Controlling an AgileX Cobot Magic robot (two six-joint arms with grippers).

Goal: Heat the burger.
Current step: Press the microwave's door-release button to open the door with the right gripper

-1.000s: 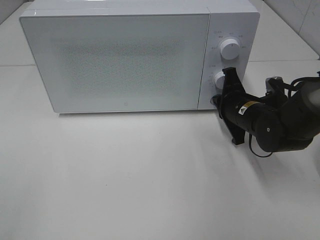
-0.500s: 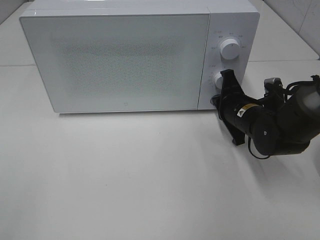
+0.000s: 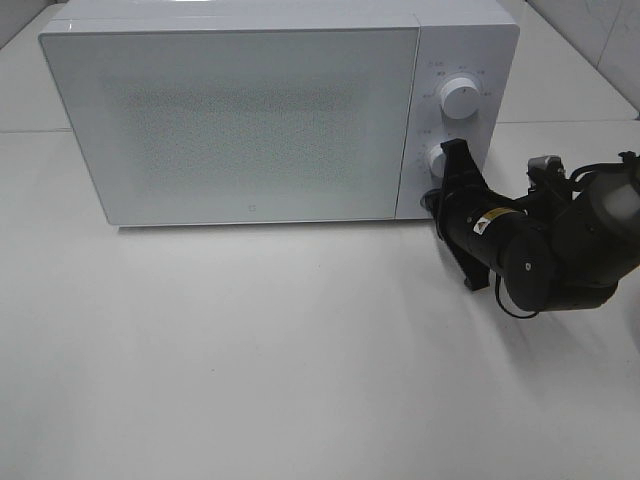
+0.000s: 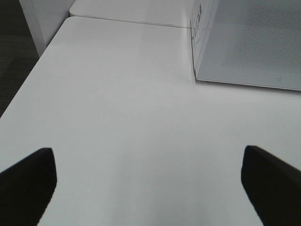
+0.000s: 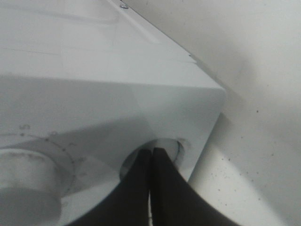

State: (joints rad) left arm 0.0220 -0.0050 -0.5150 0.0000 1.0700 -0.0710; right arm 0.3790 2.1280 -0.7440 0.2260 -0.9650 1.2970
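The burger is out of view. The white microwave [image 3: 250, 110] stands at the back of the table with its door closed; it also shows in the left wrist view [image 4: 254, 42] and the right wrist view [image 5: 94, 94]. My right gripper [image 3: 433, 203] is shut and empty, its tips [image 5: 151, 149] pressed into a round recess [image 5: 171, 146] at the bottom of the control panel, below the lower knob [image 3: 438, 160]. My left gripper [image 4: 150, 179] is open and empty above bare table, to the left of the microwave, and does not show in the exterior high view.
The control panel has an upper knob [image 3: 457, 97] above the lower one. The white table [image 3: 250, 350] stretches out in front of the microwave. Its left edge [image 4: 28, 75] drops off to a dark floor.
My right arm has shifted slightly, with the gripper staying against the bottom of the control panel. The microwave door stays closed.
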